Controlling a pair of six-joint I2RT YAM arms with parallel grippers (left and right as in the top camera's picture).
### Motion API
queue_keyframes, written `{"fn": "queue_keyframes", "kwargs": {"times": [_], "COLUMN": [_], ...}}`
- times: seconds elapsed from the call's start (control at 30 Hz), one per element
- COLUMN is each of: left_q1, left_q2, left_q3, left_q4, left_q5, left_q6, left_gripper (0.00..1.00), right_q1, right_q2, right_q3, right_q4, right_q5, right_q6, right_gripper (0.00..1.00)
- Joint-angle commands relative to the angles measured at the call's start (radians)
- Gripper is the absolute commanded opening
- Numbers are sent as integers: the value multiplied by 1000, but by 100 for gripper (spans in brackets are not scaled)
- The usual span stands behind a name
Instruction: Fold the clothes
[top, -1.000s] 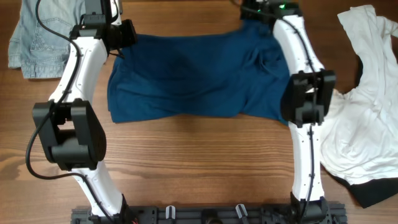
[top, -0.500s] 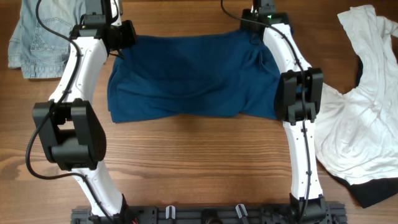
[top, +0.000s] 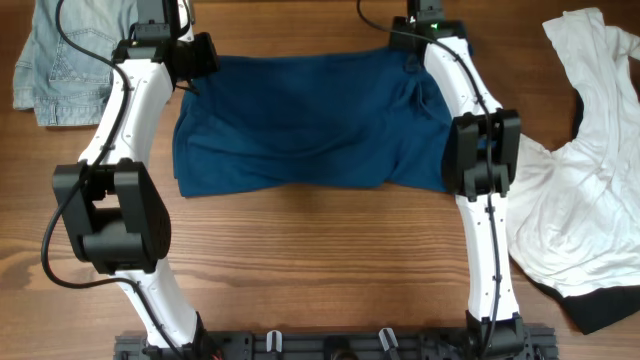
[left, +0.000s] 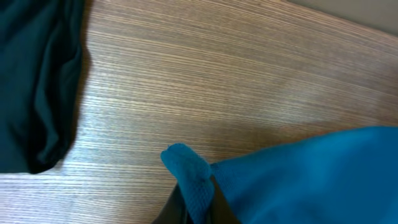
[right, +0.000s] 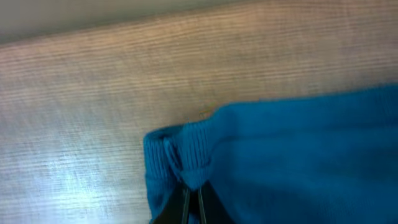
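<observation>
At the far left edge of the wooden table (top: 320, 250) a pale denim piece (top: 50, 60) lies crumpled, well apart from the other garments. Just to its right the left arm (top: 110, 210) reaches up along the table to the upper left corner of the blue T-shirt (top: 310, 120). In the left wrist view the left gripper (left: 196, 205) is clamped tight on that corner, with a small rounded tip of blue cloth poking up above the dark fingers and the rest of the fabric trailing off to the right. A darker fold of cloth (left: 37, 87) lies at the left of that view; which garment it belongs to cannot be told.

The blue T-shirt is spread across the middle of the table between the two arms, wider than it is deep, with soft wrinkles towards its right side and a slightly wavy lower edge.

The right arm (top: 485, 160) runs up over the shirt's right side to its upper right corner. In the right wrist view the right gripper (right: 193, 199) is pinched closed on a ribbed edge of the blue fabric, which bunches up just above the fingertips.

Further right a white shirt (top: 580, 180) lies rumpled along the table's right edge, and a black garment (top: 605, 305) shows beneath its lower end
</observation>
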Motion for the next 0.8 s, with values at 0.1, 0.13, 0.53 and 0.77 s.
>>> {"fn": "queue_keyframes", "kwargs": {"times": [0.1,0.13,0.53,0.77], "left_q1": [13,16,19,19], "left_q2": [-7,-7,-7,-7], "left_q3": [-2,-2,-2,-2], "left_q4": [14,12,-95,-206], "left_q5": [-40,-40,-40,-40], "left_q6": [-2,-2,-1,51], "left_gripper": [4,4,4,4], "right_q1": [-13,-13,-13,-12], "right_q2": [-256,-286,-453,-480], "right_q3": [6,6,6,6], "right_q4": [-246,-290,-826,-982], "right_q5": [-59,-65,-171,-133], "right_q6": [2,1,20,29], "right_gripper": [4,4,4,4]}}
